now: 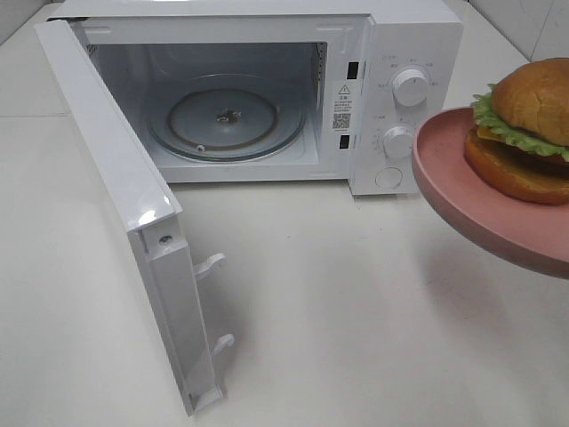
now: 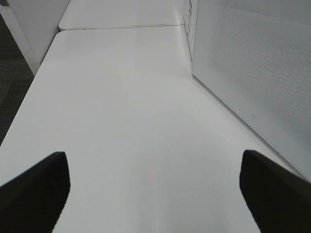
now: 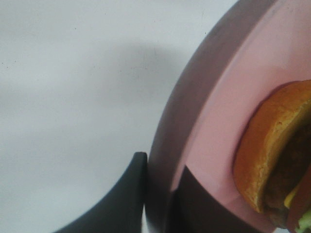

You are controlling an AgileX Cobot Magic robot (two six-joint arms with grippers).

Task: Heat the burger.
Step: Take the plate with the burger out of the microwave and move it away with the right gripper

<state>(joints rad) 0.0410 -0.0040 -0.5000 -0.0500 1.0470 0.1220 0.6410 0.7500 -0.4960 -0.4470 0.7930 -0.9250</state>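
Burger (image 1: 532, 133) sits on a pink plate (image 1: 462, 191), toward the plate's far right side in the high view; top bun glossy, ruffled lettuce under it, brown bottom bun resting on the plate's floor. Plate is lifted clear of the white table (image 1: 356, 311), tilted, its shadow on the table beneath. It hangs at the right edge of the high view, in front of and just right of the microwave's control panel.

Right gripper (image 3: 158, 194): dark fingers (image 3: 121, 199) clenched on the plate's rim, one on the underside, one on the upper face. Burger's bottom bun lies near the grip, not touching the fingers.

Microwave (image 1: 391, 53) stands at the table's far edge. Door (image 1: 116, 187) swung wide to the left, two latch hooks showing on its free end. Cavity holds a glass turntable (image 1: 227, 117). Two white knobs (image 1: 410, 86) on the panel, upper and lower.

Left gripper (image 2: 155, 189): fingers spread wide apart, nothing between them, over bare table beside the door's outer face.
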